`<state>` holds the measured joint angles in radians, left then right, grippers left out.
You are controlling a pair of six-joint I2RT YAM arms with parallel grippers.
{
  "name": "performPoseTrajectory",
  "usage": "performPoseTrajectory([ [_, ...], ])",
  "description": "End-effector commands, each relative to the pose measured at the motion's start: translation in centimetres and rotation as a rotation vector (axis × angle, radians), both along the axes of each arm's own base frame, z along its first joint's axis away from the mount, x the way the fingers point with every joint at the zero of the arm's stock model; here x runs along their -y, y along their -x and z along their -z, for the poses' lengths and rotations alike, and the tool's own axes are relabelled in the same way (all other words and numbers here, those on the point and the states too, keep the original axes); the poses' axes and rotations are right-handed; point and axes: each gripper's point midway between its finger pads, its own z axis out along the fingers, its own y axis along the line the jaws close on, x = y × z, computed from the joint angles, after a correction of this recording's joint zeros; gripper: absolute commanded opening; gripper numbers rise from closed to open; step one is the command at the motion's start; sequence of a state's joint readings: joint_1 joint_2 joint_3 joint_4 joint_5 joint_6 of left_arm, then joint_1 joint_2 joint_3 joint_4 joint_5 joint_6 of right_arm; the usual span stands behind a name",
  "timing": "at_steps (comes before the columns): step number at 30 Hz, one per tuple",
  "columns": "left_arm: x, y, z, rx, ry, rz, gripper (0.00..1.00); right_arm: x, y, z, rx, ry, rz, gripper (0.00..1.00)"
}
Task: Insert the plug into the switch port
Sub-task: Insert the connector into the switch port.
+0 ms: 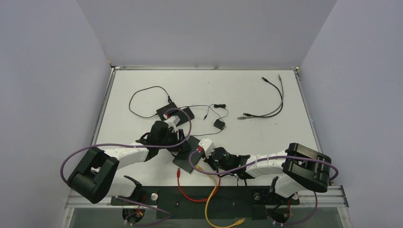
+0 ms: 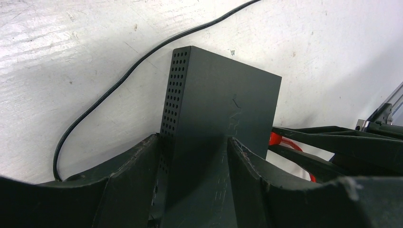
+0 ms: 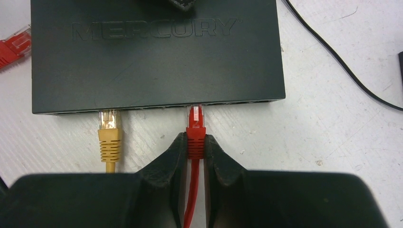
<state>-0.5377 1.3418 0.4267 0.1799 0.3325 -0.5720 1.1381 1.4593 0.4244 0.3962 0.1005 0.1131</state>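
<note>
From the overhead view, the black switch [image 1: 184, 160] lies on the white surface [image 1: 256, 137] near its front edge, between the two arms. The left gripper [image 1: 177, 144] meets it from the far left and the right gripper [image 1: 197, 156] from the right. A red cable [image 1: 183, 189] and a yellow cable [image 1: 209, 199] trail from the switch over the front edge. Further back lie a second black box [image 1: 174, 112] with thin black leads, and a loose pair of cables [image 1: 272, 102] well apart at the far right.

In the left wrist view, the left gripper [image 2: 192, 164] is partly open and closing on the switch [image 2: 218, 109], one finger [image 2: 138, 166] to either side (the perforated side faces the camera). A black lead [image 2: 119, 80] curves past on the surface behind it.

In the right wrist view, the right gripper [image 3: 196, 154] is nearly closed, pinching the red plug [image 3: 196, 130] by its boot. The plug's tip is at the mouth of a port in the front of the switch [image 3: 157, 57], which is lettered MERCURY; how deep it sits I cannot tell. A yellow plug [image 3: 109, 135] sits in a port to its left, and another red plug [image 3: 12, 45] lies loose at the left edge.
</note>
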Motion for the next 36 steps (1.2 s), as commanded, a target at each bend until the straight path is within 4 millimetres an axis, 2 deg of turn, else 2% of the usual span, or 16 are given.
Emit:
performPoseTrajectory([
  [1, 2.0, 2.7, -0.2, -0.054, 0.074, 0.103, 0.50, -3.8, -2.8, -6.1, 0.131, -0.206, 0.020, 0.00],
  [8, 2.8, 3.8, -0.2, -0.050, 0.073, 0.146, 0.46, -5.1, -3.5, -7.7, 0.159, -0.220, -0.004, 0.00],
  [16, 3.6, 4.7, -0.2, -0.040, 0.067, 0.189, 0.44, -5.4, -4.4, -10.1, 0.215, -0.225, -0.031, 0.00],
  [36, 5.6, 7.0, -0.4, -0.031, 0.100, 0.299, 0.40, -7.6, -4.6, -14.9, 0.345, -0.310, -0.195, 0.00],
])
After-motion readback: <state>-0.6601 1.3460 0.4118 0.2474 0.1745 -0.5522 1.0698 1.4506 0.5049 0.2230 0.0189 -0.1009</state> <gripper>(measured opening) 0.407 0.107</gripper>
